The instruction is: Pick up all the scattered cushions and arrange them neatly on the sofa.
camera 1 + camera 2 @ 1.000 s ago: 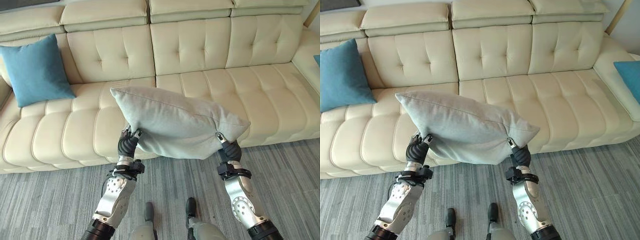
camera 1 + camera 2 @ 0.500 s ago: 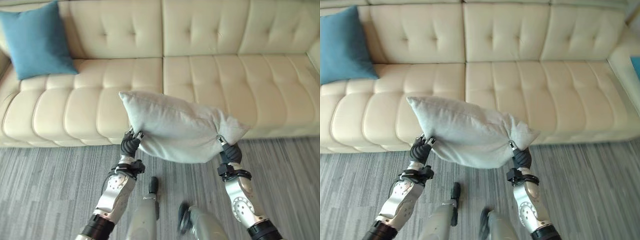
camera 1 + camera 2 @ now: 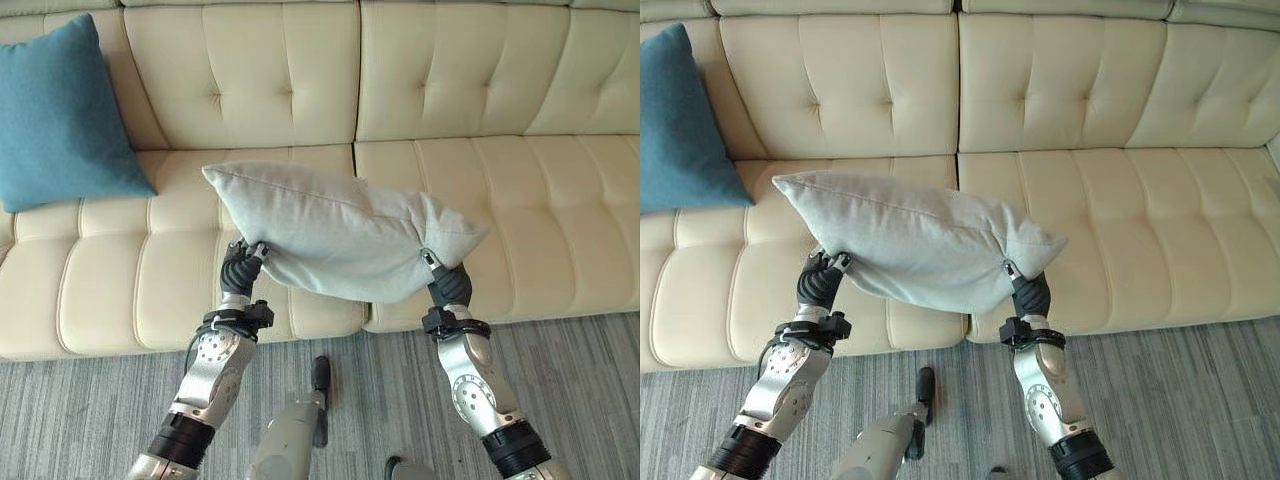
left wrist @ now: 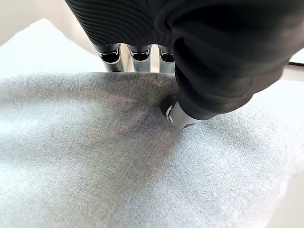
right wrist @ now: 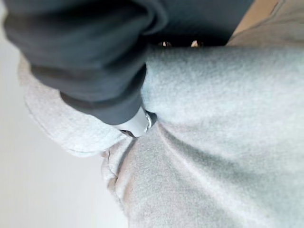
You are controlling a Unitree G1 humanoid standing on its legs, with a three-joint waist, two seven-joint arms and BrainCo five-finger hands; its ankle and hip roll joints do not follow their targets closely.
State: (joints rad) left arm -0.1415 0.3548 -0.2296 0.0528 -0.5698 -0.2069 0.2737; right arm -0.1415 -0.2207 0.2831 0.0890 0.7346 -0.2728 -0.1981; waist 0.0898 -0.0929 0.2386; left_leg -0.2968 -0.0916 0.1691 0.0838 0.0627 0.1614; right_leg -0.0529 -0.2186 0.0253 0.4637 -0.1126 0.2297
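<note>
Grey cushion (image 3: pixel 340 240) held off the floor, between both hands, in front of the cream sofa (image 3: pixel 420 90). Long axis runs left to right, level with the seat's front edge.

Left hand (image 3: pixel 240 268) grips the cushion's lower left edge: thumb pressed into the fabric on the near face, fingers (image 4: pixel 130 53) curled behind it. Right hand (image 3: pixel 448 285) pinches the lower right corner, thumb dug into the cloth, fabric bunched around it.

Cushion sits above and beyond both sets of fingers, toward the sofa back. Hands share the load about evenly; neither is clearly nearer the seat.

Blue cushion (image 3: pixel 60 115) leans upright against the backrest, well off to the left-hand side.

Judgement: placement turns on carrying the cushion forward past the fingers onto the seat.
</note>
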